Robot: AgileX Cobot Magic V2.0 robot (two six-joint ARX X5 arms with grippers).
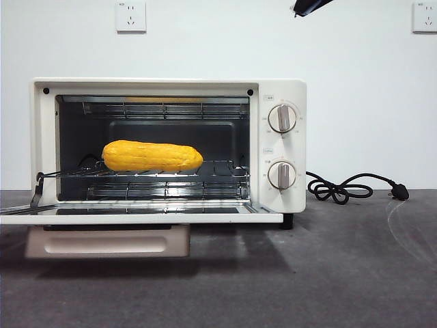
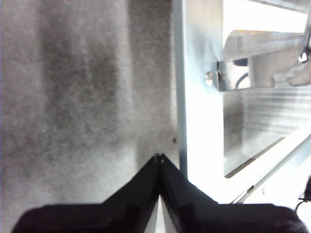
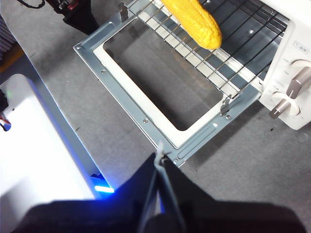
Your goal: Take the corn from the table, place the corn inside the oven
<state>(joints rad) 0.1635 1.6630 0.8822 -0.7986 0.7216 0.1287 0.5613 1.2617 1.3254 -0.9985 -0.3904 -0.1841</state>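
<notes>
Your left pincer is closed on nothing, over the worktop beside the open door. Your right pincer (jaws also pressed together, empty) hangs above the door's front edge. The corn lies lengthwise on the wire rack inside the oven.

The front view is evenly lit and sharp. A soft shadow is cast on the bench under the open oven door. The corn is seen clearly, with a small shine. The left wrist view is blurry and grainy, and the door metal is washed out by white glare. A blue glow is seen in the right wrist view.
</notes>
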